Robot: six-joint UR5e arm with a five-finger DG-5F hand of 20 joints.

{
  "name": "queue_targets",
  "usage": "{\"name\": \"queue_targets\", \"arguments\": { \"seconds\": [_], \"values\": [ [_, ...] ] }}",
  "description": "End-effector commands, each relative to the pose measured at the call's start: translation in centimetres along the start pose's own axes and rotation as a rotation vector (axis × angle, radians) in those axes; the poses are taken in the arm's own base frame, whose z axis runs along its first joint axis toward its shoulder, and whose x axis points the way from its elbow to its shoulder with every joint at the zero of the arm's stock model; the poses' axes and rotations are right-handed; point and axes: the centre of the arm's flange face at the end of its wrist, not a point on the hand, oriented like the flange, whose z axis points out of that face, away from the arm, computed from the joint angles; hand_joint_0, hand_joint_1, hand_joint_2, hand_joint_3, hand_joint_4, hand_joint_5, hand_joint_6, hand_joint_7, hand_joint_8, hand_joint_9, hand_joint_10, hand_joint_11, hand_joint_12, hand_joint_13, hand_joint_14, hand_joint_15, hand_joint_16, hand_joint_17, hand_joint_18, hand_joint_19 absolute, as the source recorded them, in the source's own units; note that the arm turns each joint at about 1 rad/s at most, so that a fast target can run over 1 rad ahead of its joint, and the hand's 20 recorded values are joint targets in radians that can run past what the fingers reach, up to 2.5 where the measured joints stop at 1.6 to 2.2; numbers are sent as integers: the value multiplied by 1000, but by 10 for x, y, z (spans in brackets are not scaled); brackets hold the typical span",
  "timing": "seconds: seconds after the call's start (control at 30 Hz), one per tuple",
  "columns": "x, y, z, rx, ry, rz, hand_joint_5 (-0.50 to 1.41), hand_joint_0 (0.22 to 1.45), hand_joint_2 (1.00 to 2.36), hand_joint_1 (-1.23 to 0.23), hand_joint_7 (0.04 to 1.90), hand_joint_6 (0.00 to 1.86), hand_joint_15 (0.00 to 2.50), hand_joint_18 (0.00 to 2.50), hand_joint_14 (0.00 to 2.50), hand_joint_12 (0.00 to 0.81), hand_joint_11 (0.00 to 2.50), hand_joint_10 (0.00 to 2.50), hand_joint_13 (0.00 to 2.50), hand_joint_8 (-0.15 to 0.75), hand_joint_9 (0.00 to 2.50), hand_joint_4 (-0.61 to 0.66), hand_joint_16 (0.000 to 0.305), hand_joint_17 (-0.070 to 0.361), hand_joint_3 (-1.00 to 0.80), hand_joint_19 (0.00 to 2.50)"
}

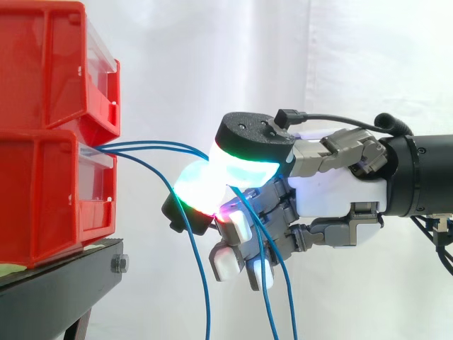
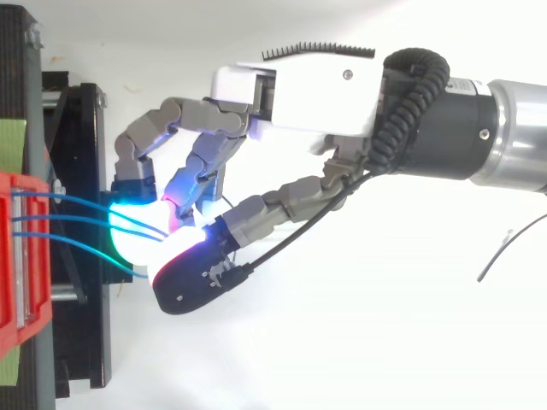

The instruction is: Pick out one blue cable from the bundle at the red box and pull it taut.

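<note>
Three thin blue cables [image 1: 152, 147] come out between the stacked red boxes [image 1: 49, 191] at the left, arc to the right and hang down. My hand [image 1: 340, 188] reaches in from the right, just clear of the boxes. Its fingers are curled, and the glowing thumb pad [image 1: 237, 166] presses against a glowing finger pad [image 1: 195, 188]. The two upper cables [image 2: 85, 209] run into that pinch; I cannot tell whether one or both are held. The lowest cable [image 1: 202, 283] passes under the fingertip and droops slack. From above, the hand [image 2: 299, 94] sits right of the red box [image 2: 17, 256].
The red boxes rest on a black stand [image 1: 64, 276] whose edge ends left of the hand's fingertips. A white curtain hangs behind. Open space lies to the right of the stand and below the hand, where the cable ends dangle.
</note>
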Motion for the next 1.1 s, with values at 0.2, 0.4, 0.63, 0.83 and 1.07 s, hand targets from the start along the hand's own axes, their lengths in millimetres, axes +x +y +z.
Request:
{"name": "queue_targets", "arguments": {
  "seconds": [0.2, 0.4, 0.63, 0.83, 1.07],
  "values": [
    [-1, 0, 0, 1, -2, -1, -202, 652, 1000, -866, 1003, 906, 423, 913, 16, 332, 883, 26, 967, 309, 1052, 160, 43, 96, -500, 656],
    [-4, -1, 0, 2, -5, -1, -196, 587, 1000, -873, 1010, 866, 415, 916, 16, 336, 868, 26, 958, 306, 1044, 166, 43, 97, -500, 657],
    [-6, -2, 0, 2, -8, -1, -172, 558, 1000, -748, 1007, 824, 411, 923, 15, 323, 814, 25, 948, 310, 1056, 158, 43, 97, -500, 687],
    [-7, -2, 0, 3, -11, -1, -149, 558, 1000, -540, 1057, 781, 407, 915, 17, 308, 792, 24, 928, 310, 1057, 152, 43, 96, -500, 704],
    [-8, -2, 0, 3, -12, -1, -141, 627, 1000, -456, 1125, 755, 400, 896, 14, 289, 771, 25, 876, 306, 1055, 122, 41, 92, -500, 746]
  ]
}}
